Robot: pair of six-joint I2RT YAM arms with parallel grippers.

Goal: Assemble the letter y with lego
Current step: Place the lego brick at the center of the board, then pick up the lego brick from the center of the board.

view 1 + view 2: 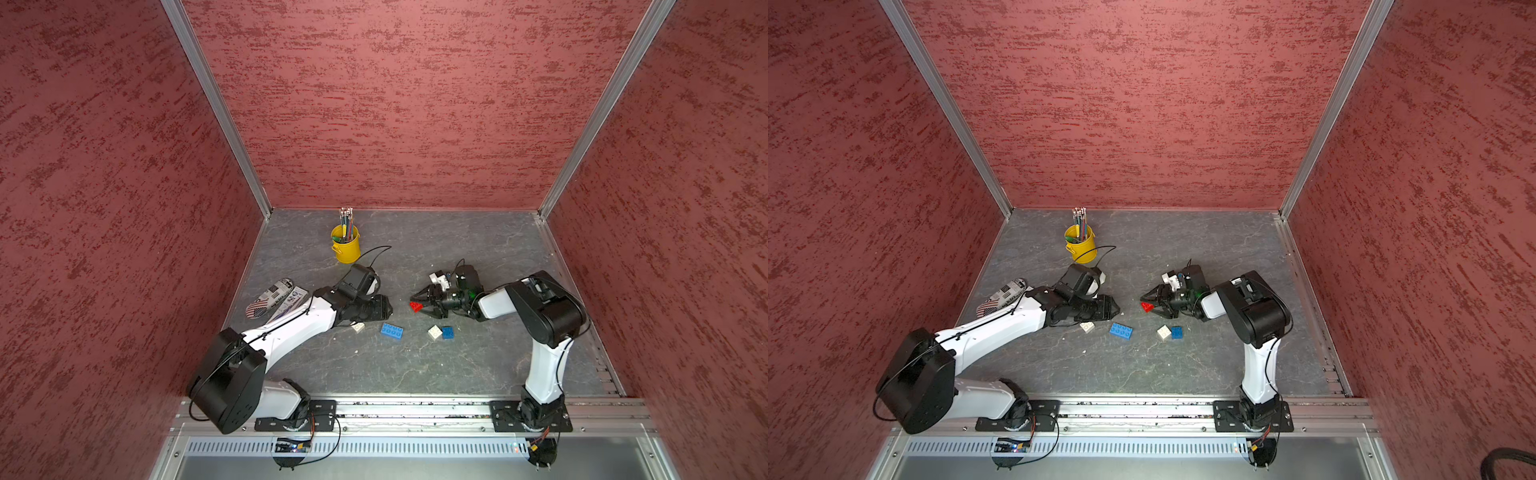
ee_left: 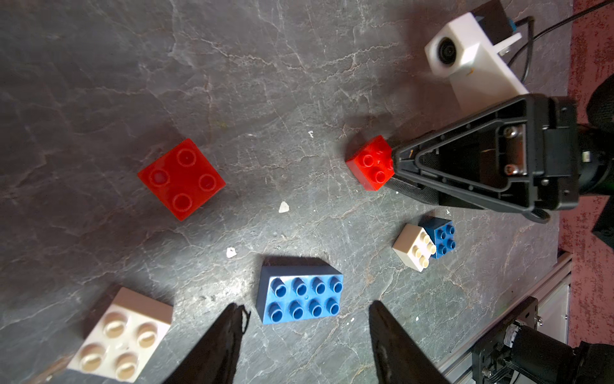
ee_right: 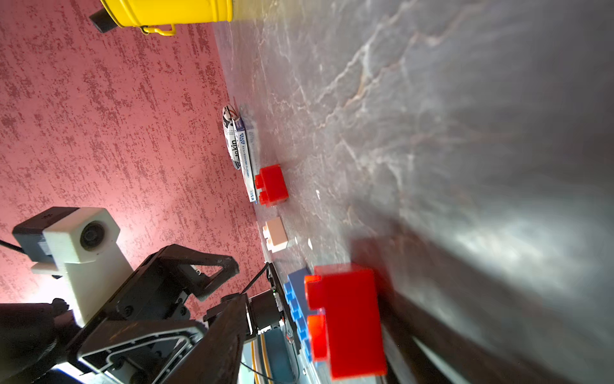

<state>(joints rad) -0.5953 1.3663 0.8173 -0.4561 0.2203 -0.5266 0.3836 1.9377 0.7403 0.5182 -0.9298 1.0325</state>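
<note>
Six studded plastic bricks lie loose in a band across the middle of the grey stone-patterned tabletop (image 1: 415, 370). A red square brick (image 1: 415, 306) sits between the two arms. Nearer the front, a white square brick (image 1: 434, 331) and a blue square brick (image 1: 447, 332) touch side by side. The long blue rectangular brick (image 1: 392, 331) lies alone to their left, and a second white square brick (image 1: 358, 326) lies just beside the left arm (image 1: 291, 328). A second red square brick (image 2: 181, 179) shows only in the wrist views; in both top views the left arm covers it.

A yellow metal bucket of pencils (image 1: 345, 249) stands well behind the bricks, toward the back wall. Flat printed packets (image 1: 276, 298) lie by the left edge, partly under the left arm.

Red textured walls (image 1: 415, 104) close three sides, and an aluminium rail (image 1: 415, 409) closes the front. Bare tabletop lies between the bricks and the rail, and in the far right corner.

The right gripper (image 1: 417, 306) lies low on its side, jaws parted around the first red brick. In the right wrist view one finger is close against that brick and the other stands clear of it. The left gripper (image 1: 385, 308) has its jaws apart and holds nothing; the long blue brick lies just beyond its fingertips (image 2: 229, 335).
</note>
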